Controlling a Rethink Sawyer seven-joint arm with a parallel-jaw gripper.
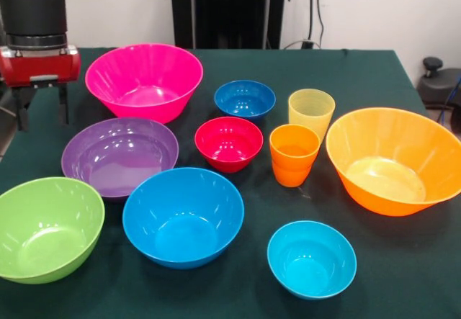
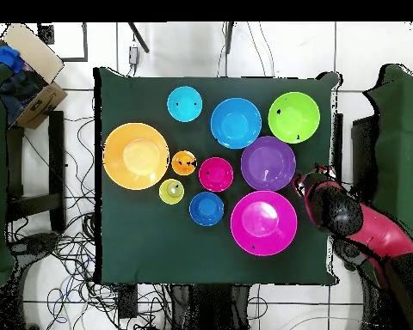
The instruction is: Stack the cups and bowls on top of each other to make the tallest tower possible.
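Note:
All bowls and cups stand singly on the dark green cloth, none nested. The purple bowl is nearest my gripper (image 1: 42,110) (image 2: 306,182), which hangs open and empty just inside the table's edge beside the pink and purple bowls. The large pink bowl, lime green bowl (image 1: 47,229) (image 2: 293,117) and sky blue bowl (image 1: 182,216) (image 2: 236,123) follow. In the middle sit the red bowl (image 1: 228,142), dark blue bowl (image 1: 245,99), yellow cup (image 1: 311,111) and orange cup (image 1: 294,153). The large orange bowl (image 1: 392,160) and small cyan bowl (image 1: 311,258) lie beyond.
The table (image 2: 141,249) has bare cloth along the robot's side next to the dark blue bowl. A cardboard box (image 2: 29,73) sits on the floor off one corner, and cables (image 2: 64,249) trail around the table. A black stand (image 1: 432,67) is beside the table edge.

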